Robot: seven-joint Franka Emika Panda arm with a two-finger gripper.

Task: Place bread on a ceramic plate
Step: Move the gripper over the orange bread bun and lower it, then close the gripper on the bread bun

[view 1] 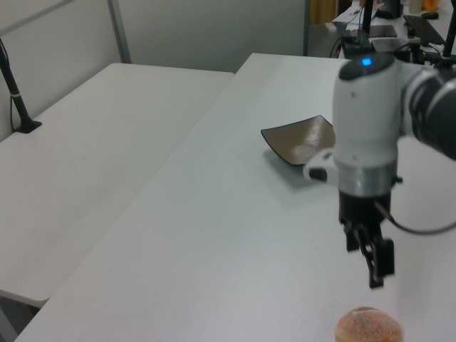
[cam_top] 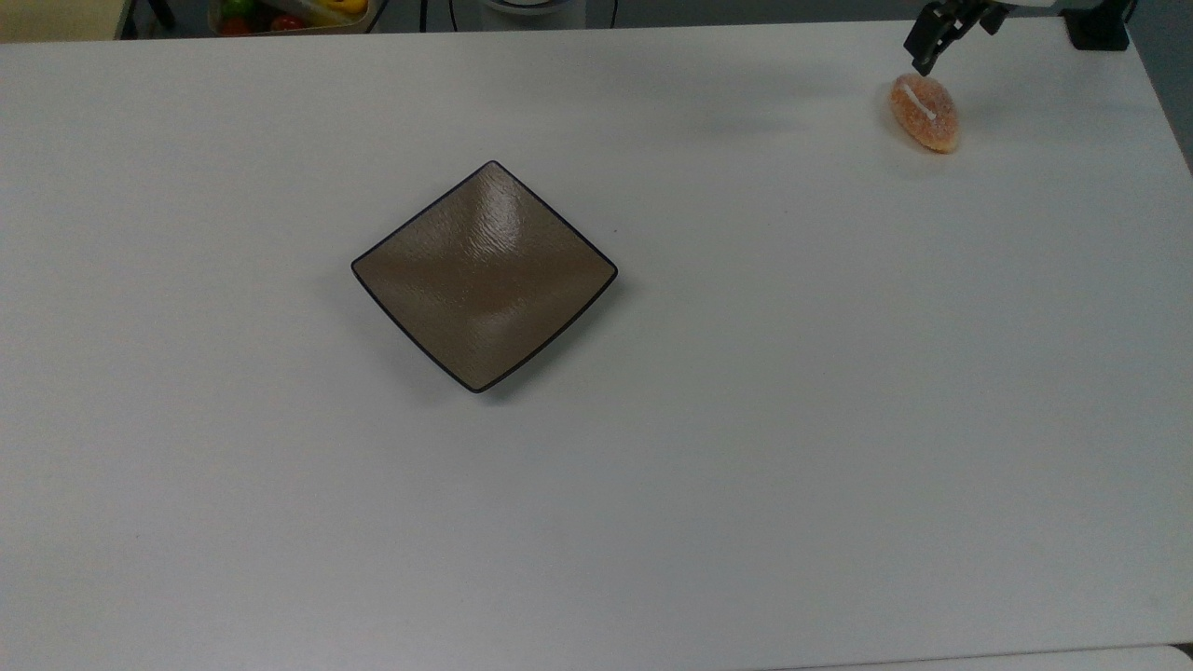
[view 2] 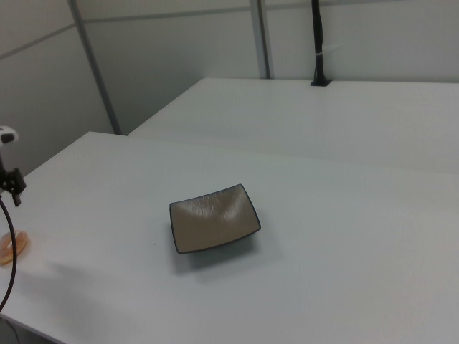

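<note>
The bread (cam_top: 923, 113) is a small grainy orange-tan roll with a white slit, lying near the far right corner of the white table (cam_top: 746, 419). It also shows at the bottom edge of the left view (view 1: 369, 326) and at the left edge of the right view (view 2: 14, 246). The ceramic plate (cam_top: 485, 275) is square, glossy grey-brown with a dark rim, and sits bare mid-table (view 1: 299, 141) (view 2: 214, 218). My gripper (cam_top: 956, 41) (view 1: 365, 265) hangs open in the air just above and beside the bread, touching nothing.
A bin of colourful fruit (cam_top: 289, 13) stands past the table's far edge at the top view's left. A black clamp (cam_top: 1100, 28) grips the far right corner. A second white table (view 1: 100, 149) adjoins, with a black post (view 1: 17, 100).
</note>
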